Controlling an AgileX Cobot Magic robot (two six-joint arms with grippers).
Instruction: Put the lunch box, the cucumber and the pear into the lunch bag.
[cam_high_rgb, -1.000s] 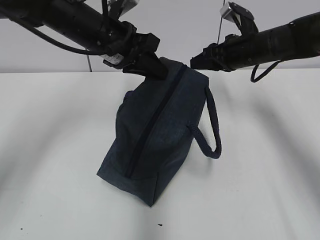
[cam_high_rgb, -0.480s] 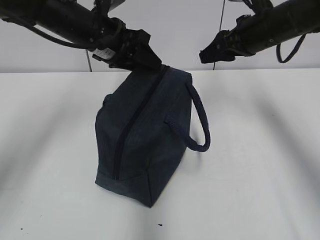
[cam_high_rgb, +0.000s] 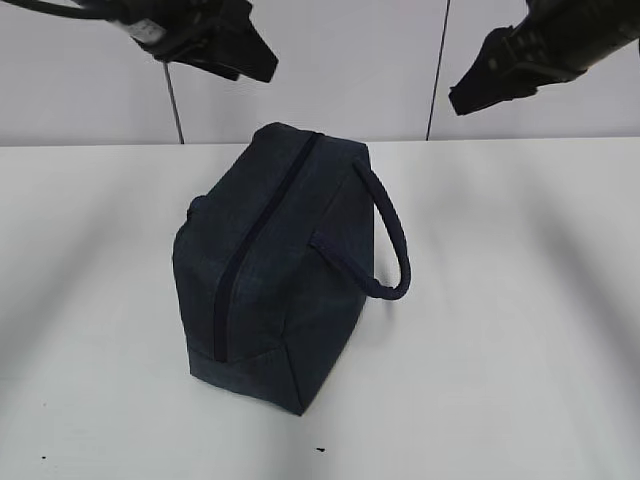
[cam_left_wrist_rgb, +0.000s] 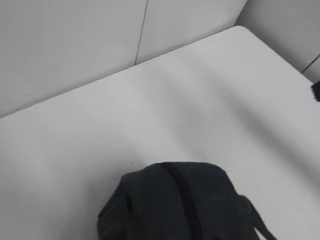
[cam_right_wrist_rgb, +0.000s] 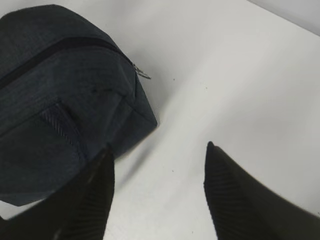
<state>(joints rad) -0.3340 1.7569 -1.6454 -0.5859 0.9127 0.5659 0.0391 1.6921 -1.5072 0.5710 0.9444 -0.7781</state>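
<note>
1. While the right gripper hangs above the table, its two black fingers stand spread apart with bare white tabletop between them, pinching nothing.
2. In the exterior view the right gripper sits at about 1 o'clock from the bag, raised clear of it and not touching it.
3. The left gripper shows in the exterior view at about 11 o'clock from the bag, also raised above it; its own wrist view shows no fingers, and the exterior view is too dark to tell whether the jaws are spread or pressed together. Nothing hangs from it.
4. The lunch bag stands on the white table near the middle, free of both grippers.
5. Its zipper runs along the top, from 12 o'clock down to 7 o'clock, and looks closed.
6. One handle loops out at the bag's 3 o'clock side.
7. In the right wrist view a small metal pull lies at the zipper's end, at the bag's corner.
8. The left wrist view shows the bag's top edge at 6 o'clock, with bare table beyond.
</note>
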